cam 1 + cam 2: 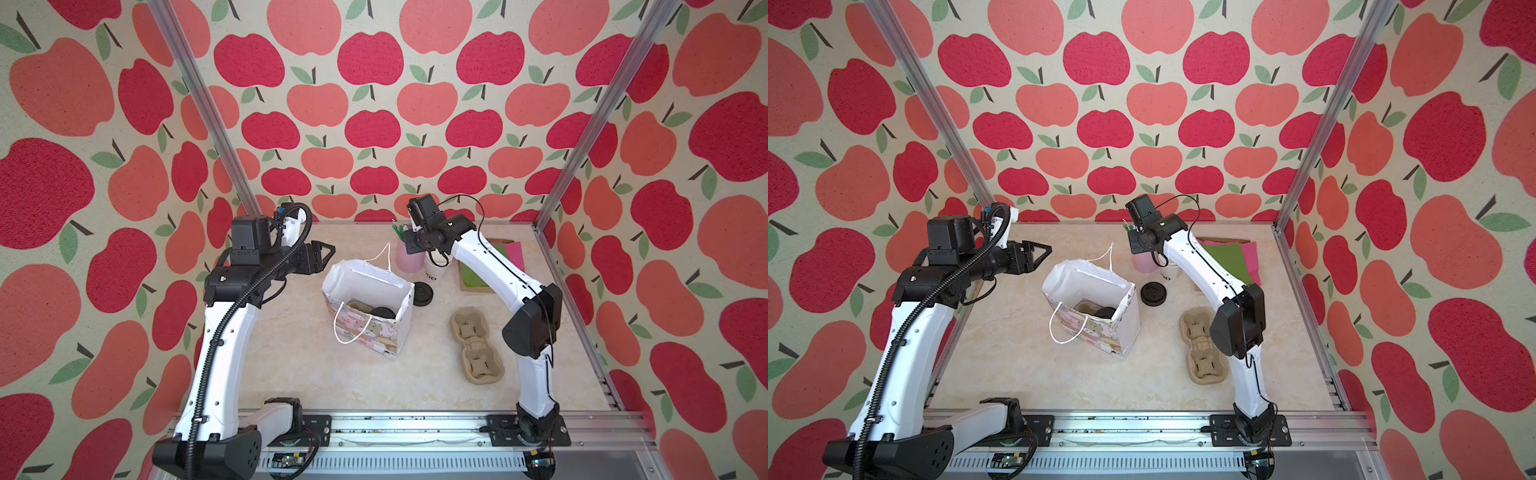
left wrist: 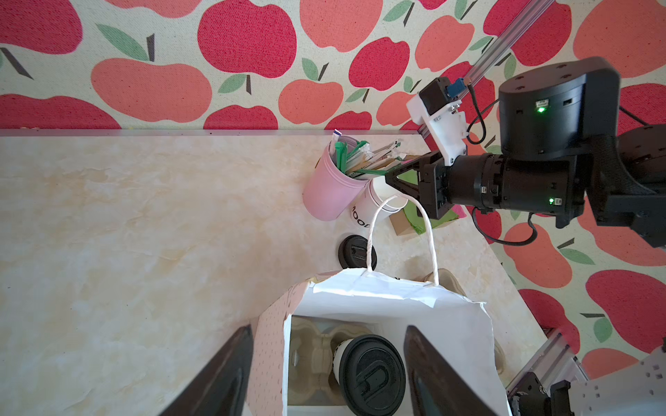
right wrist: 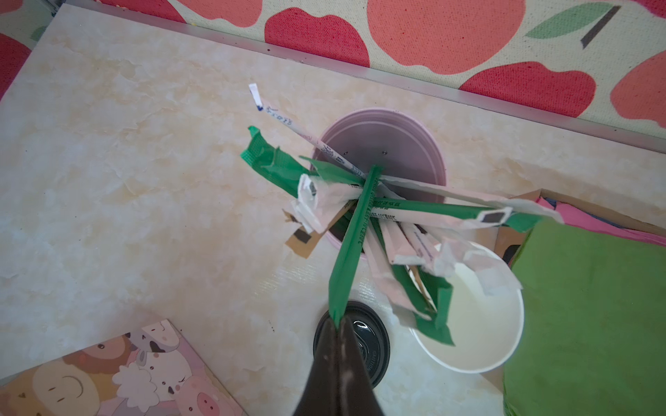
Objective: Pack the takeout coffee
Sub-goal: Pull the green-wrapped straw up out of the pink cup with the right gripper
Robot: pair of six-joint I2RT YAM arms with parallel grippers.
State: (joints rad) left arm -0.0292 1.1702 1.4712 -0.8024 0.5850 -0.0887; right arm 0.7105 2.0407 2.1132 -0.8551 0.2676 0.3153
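Observation:
The takeout coffee (image 2: 371, 374), a white cup with a black sip lid, stands in a pulp carrier (image 2: 313, 356) inside the open paper bag (image 1: 370, 336); in both top views only its lid (image 1: 1105, 311) shows. My left gripper (image 2: 324, 371) hovers open above the bag's left rim, holding nothing. My right gripper (image 3: 338, 320) is shut on the end of a green wrapped stirrer (image 3: 356, 237) that still stands in the pink holder (image 1: 405, 257). A lidless white cup (image 3: 479, 324) stands beside the holder, and a loose black lid (image 1: 422, 294) lies in front of it.
A second pulp carrier (image 1: 476, 349) lies on the table to the right of the bag, under the right arm. Green and pink napkins (image 1: 473, 274) are stacked at the back right. Metal posts and apple-print walls close in the table.

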